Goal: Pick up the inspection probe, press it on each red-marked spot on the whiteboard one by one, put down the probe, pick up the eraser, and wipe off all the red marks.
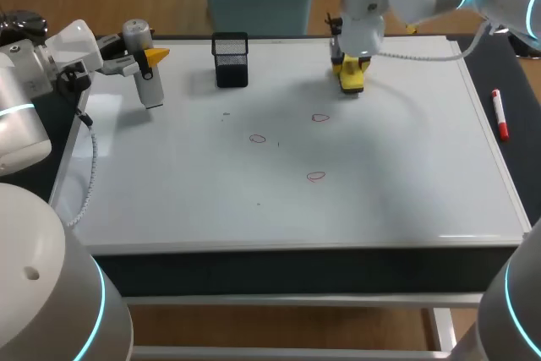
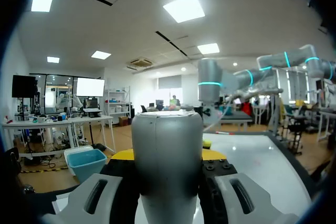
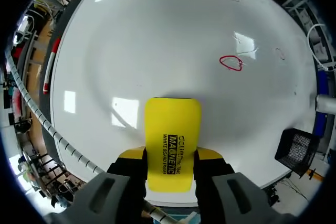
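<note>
Right fingers (image 3: 209, 156) clasp one eraser (image 3: 172, 148); left fingers (image 2: 122, 155), one probe (image 2: 167, 166); three red marks (image 1: 320, 117).

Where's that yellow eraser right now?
In the head view the yellow eraser sits at the whiteboard's far edge, right of the middle, gripped by the right end effector, with the black mesh cup off to its left.
</note>
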